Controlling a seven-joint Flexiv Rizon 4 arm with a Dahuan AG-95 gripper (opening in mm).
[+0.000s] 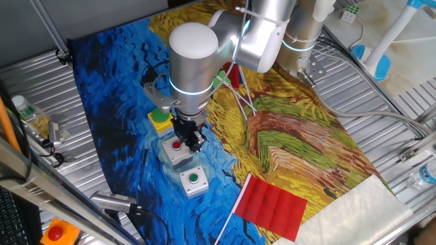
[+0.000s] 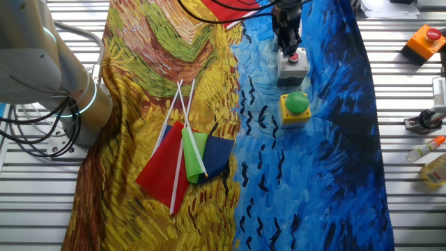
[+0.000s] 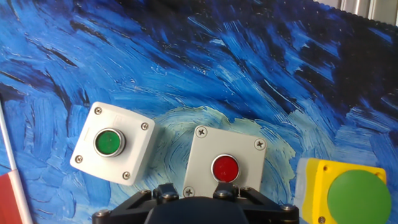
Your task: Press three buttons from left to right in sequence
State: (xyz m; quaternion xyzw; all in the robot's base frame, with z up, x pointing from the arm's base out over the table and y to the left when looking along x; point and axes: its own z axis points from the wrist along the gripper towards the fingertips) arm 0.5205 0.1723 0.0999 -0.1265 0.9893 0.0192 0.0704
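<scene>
Three button boxes lie in a row on the painted cloth. The yellow box with the big green dome [image 1: 161, 120] [image 2: 296, 104] [image 3: 352, 193] is at one end. The grey box with the red cap [image 1: 176, 150] [image 2: 293, 63] [image 3: 224, 168] is in the middle. The grey box with the green cap [image 1: 193, 180] [image 3: 109, 142] is at the other end and is out of view in the other fixed view. My gripper [image 1: 193, 139] [image 2: 288, 47] hangs right over the red-cap box, its tips close to the cap. I cannot tell whether it touches the cap. The hand view shows a gap between the fingertips.
An orange box with a red button [image 1: 56, 233] [image 2: 426, 40] sits off the cloth on the metal table. A red flag [image 1: 272, 204] lies near the green-cap box, and a bundle of flags [image 2: 185, 157] lies mid-cloth. A bottle [image 2: 426, 148] lies at the table's edge.
</scene>
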